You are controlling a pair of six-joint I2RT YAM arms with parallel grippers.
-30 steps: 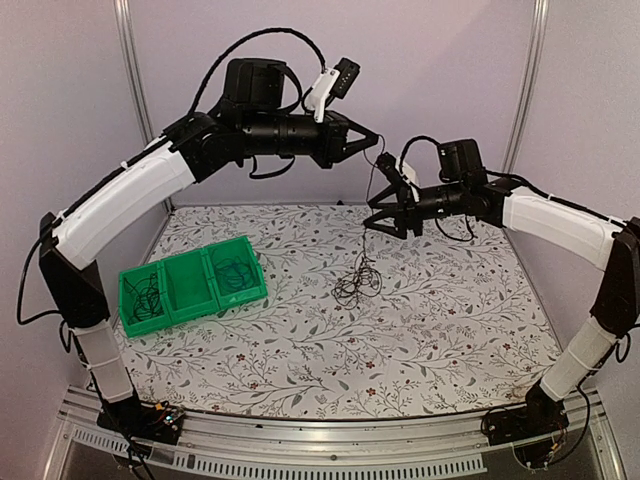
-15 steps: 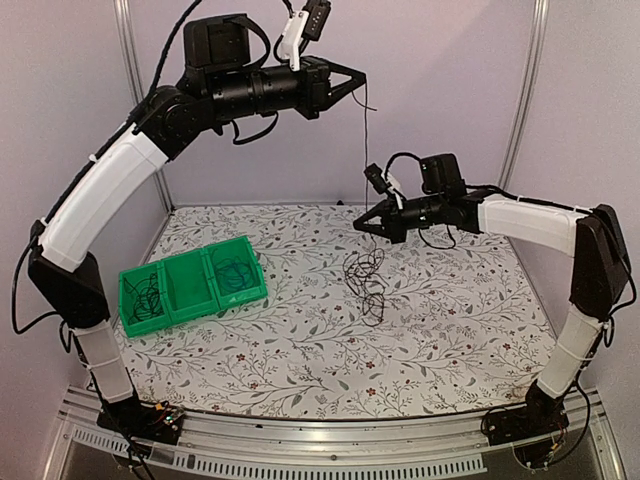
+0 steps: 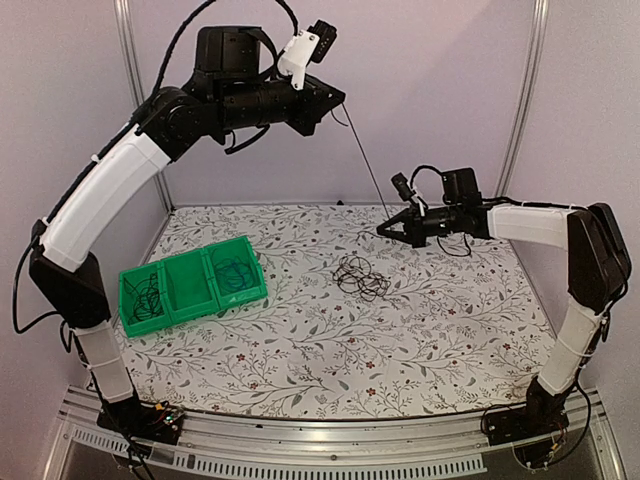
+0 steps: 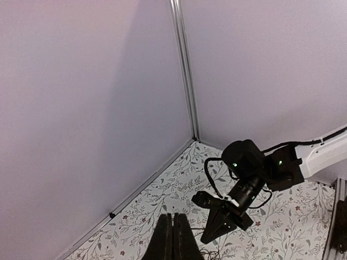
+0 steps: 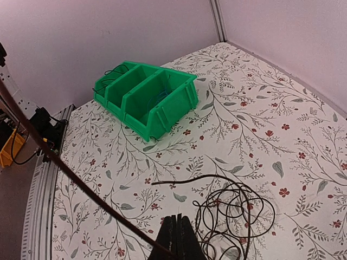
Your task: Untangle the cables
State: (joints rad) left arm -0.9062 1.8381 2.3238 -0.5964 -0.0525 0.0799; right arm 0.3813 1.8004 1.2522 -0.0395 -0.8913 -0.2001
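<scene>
One thin black wire (image 3: pixel 366 165) — light, limp — taut between left gripper (image 3: pixel 342 99) and right gripper (image 3: pixel 384 229), both clenched, seemingly on it; hold near ends.

You are looking at a robotics lab test cell. Two white-and-black arms, left (image 3: pixel 110 195) and right (image 3: pixel 540 225), are bolted to an aluminium rail (image 3: pixel 330 455) at the near edge of a worktop (image 3: pixel 300 350) covered in floral-print cloth. Plain lilac wall panels (image 3: pixel 430 90) enclose it, joined by metal posts (image 3: pixel 127 60).

Green bin (image 3: pixel 192 312), blk cables (image 3: pixel 360 278), floral table (image 3: pixel 300 372)
</scene>
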